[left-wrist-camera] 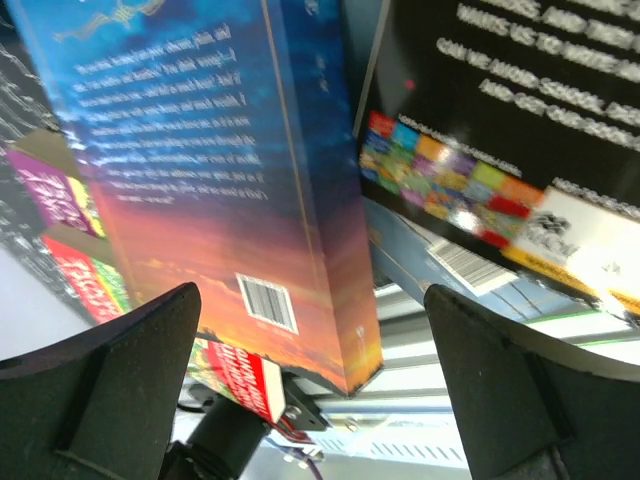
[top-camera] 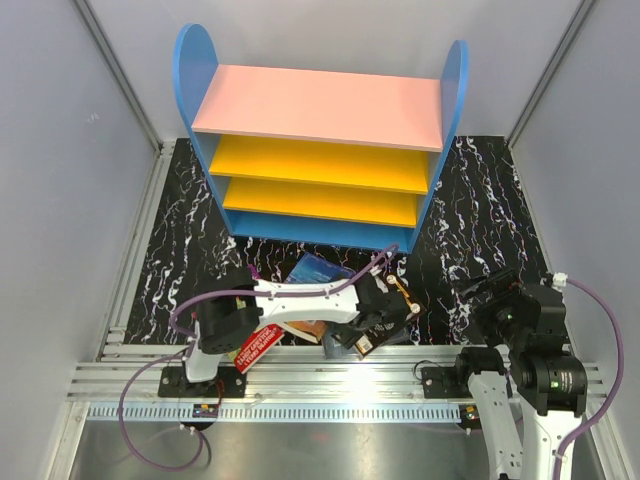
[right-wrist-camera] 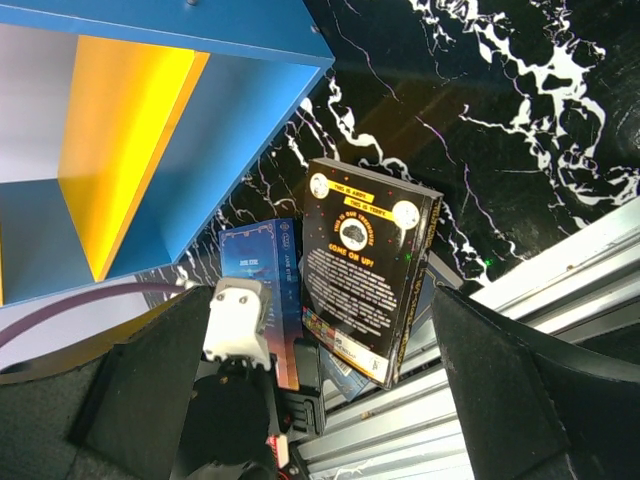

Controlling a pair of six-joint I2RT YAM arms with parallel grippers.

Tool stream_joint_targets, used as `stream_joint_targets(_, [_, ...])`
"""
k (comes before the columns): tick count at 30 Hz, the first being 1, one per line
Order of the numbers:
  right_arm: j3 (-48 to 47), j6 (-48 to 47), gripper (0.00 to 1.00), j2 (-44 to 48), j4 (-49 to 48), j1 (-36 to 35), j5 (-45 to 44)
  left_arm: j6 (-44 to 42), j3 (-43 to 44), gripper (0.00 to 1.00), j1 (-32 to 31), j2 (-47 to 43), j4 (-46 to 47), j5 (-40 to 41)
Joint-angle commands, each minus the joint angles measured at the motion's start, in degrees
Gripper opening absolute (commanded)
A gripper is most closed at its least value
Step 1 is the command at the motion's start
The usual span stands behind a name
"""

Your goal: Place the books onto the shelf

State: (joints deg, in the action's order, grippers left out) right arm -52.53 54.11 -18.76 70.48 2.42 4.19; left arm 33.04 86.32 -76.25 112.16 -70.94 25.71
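Observation:
The shelf (top-camera: 320, 105), with blue sides, a pink top board and yellow boards, stands at the back of the mat. Several books lie in a loose pile in front of it. A blue-orange book (top-camera: 318, 272) (left-wrist-camera: 220, 180) lies beside a black one with white text (right-wrist-camera: 370, 270) (left-wrist-camera: 500, 120). A red cartoon one (top-camera: 258, 345) (left-wrist-camera: 245, 375) is lowest, and a purple one (left-wrist-camera: 50, 190) peeks out at the left. My left gripper (top-camera: 372, 325) (left-wrist-camera: 320, 400) hovers open right over the pile, holding nothing. My right gripper (top-camera: 490, 290) (right-wrist-camera: 330, 420) is open to the right of the pile, apart from it.
A black marbled mat (top-camera: 480, 200) covers the table. Aluminium rails (top-camera: 330, 385) run along the near edge beside the pile. Grey walls close in on both sides. The left arm's purple cable (right-wrist-camera: 90, 300) crosses in front of the shelf's blue side (right-wrist-camera: 230, 110).

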Motion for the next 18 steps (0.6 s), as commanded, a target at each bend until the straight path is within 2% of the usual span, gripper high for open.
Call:
stream_joint_targets(1, [-0.73,-1.11,1.0,0.39,0.63,-0.22,0.82,0.89,1.92,0.99,-0.22,2.88,-4.99,6.27])
stream_joint_targets(7, [-0.82,-1.63,1.0,0.66,0.71,-0.13,0.47,0.63,-0.8,0.99,0.22,5.44,-5.97,9.62])
stream_joint_targets(9, [-0.73,-1.72,1.0,0.66,0.8,-0.22,0.47,0.54,-1.33,0.95,0.22,5.7,-5.44,9.79])
stream_joint_targets(10, [-0.64,-1.9,1.0,0.83,1.06,-0.13,0.56,0.54,-1.59,0.81,0.22,5.7,-5.35,10.14])
stream_joint_targets(12, [-0.64,-2.16,1.0,1.18,1.42,-0.22,0.56,0.71,-2.04,0.6,0.22,5.97,-5.09,11.19])
stream_joint_targets(13, [-0.55,-2.25,1.0,1.27,1.85,-0.13,0.65,0.8,-2.21,0.44,0.22,6.4,-5.35,11.55])
stream_joint_targets(14, [-0.47,-2.51,1.0,1.62,2.12,-0.22,0.56,0.98,-2.47,0.24,0.22,6.58,-5.44,12.07])
stream_joint_targets(16, [-0.47,-2.95,1.0,2.06,3.17,-0.13,0.3,1.33,-2.83,0.03,0.22,6.84,-5.7,12.86])
stream_joint_targets(18, [-0.55,-3.3,1.0,2.68,3.61,-0.13,0.12,1.85,-3.96,0.0,0.14,6.15,-5.62,13.92])
